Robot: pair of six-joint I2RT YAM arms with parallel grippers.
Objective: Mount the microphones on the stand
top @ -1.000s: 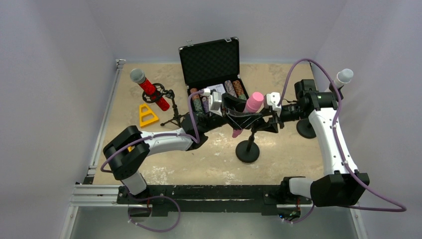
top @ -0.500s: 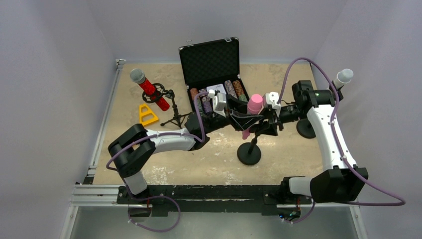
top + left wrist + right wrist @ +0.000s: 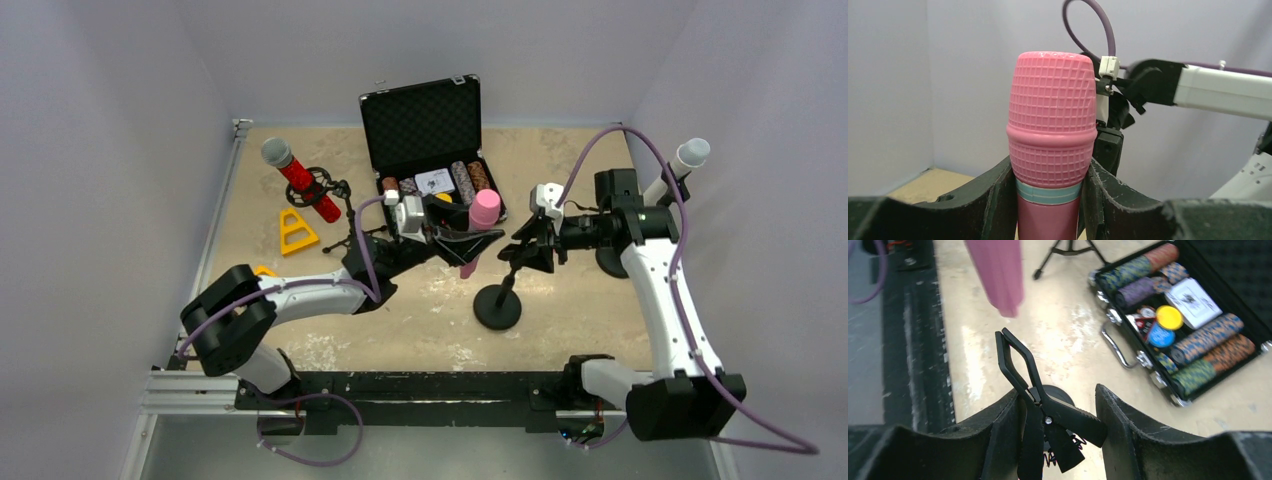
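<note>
The pink microphone point(image 3: 485, 208) stands nearly upright in my left gripper point(image 3: 466, 240), which is shut on its body just under the head point(image 3: 1052, 130). It hangs above the table, left of the middle stand point(image 3: 497, 306) and apart from it. My right gripper point(image 3: 528, 250) is round the handles of that stand's black spring clip point(image 3: 1023, 370), and both fingers touch them. The pink microphone's lower end point(image 3: 998, 275) shows beyond the clip. The glittery red microphone point(image 3: 300, 180) sits in a tripod stand at the left. The white microphone point(image 3: 685, 160) stands at the far right.
An open black case point(image 3: 432, 150) of poker chips lies at the back middle, and also shows in the right wrist view point(image 3: 1188, 315). A yellow triangular piece point(image 3: 297, 232) lies by the tripod. A black round base point(image 3: 612, 262) sits under the white microphone.
My left gripper has carried the pink microphone left, away from the clip. My right gripper has stayed at the clip.
</note>
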